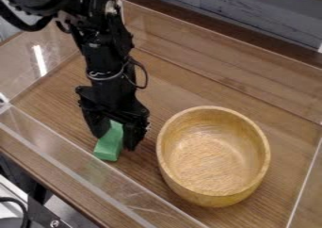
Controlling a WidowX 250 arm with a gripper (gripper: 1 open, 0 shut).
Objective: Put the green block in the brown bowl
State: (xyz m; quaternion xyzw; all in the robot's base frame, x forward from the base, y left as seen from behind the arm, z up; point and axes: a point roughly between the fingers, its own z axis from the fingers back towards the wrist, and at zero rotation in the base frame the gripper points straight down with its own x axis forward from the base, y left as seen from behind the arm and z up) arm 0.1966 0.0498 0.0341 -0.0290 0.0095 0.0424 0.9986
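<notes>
Here, what I see from my place:

My pincer: my gripper (112, 130) points straight down and its 2 black fingers (131, 131) are spread wide, 1 on each side of the upper end of the block. Whether the fingers touch the block, I cannot tell.

Block: the green block (109, 143) lies on the table (214, 81), a slim bright bar. Its far end is between my fingers and partly hidden by them; its near end sticks out toward the camera. It is not lifted, it rests on the wood.

Bowl: the brown bowl (214, 156) stands on the table to the right of the block in the camera view, near it but not touching. It is round, of light wood with thick walls, and nothing is inside it.

My arm: the black arm (94, 34) rises from the gripper toward the top left corner, with cables along it.

Around: a clear wall (75, 171) runs along the near edge of the table.
</notes>
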